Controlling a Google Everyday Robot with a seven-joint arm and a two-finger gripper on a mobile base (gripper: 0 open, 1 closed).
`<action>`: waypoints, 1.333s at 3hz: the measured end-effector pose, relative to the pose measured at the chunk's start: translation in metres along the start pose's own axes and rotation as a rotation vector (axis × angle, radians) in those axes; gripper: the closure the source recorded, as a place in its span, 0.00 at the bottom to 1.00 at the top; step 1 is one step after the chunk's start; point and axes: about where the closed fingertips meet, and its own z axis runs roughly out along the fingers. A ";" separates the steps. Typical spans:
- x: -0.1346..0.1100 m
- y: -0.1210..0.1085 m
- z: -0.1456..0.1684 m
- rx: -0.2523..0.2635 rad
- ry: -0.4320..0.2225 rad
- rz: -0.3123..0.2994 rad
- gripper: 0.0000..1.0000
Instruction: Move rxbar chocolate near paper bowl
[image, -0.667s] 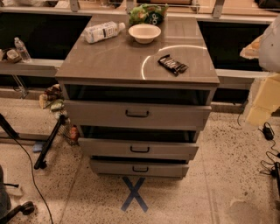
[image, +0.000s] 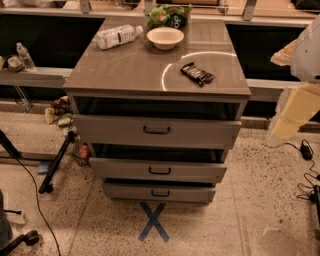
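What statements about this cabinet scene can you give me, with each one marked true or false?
1. The small black-wrapped rxbar chocolate lies inside the round cream-white paper bowl. False: it lies on the grey cabinet top, apart from the bowl, toward the front right.
2. The clear plastic bottle with a white label lies on its side left of the bowl. True.
3. The green chip bag sits behind the bowl. True.
4. The gripper is over the bar. False: it is at the view's right edge, beside the cabinet.

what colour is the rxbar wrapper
The rxbar chocolate is black with white lettering, camera view; gripper at right edge.
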 end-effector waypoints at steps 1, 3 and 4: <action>-0.017 -0.013 0.022 0.026 -0.098 0.042 0.00; -0.050 -0.034 0.051 0.090 -0.205 0.068 0.00; -0.050 -0.034 0.051 0.090 -0.205 0.068 0.00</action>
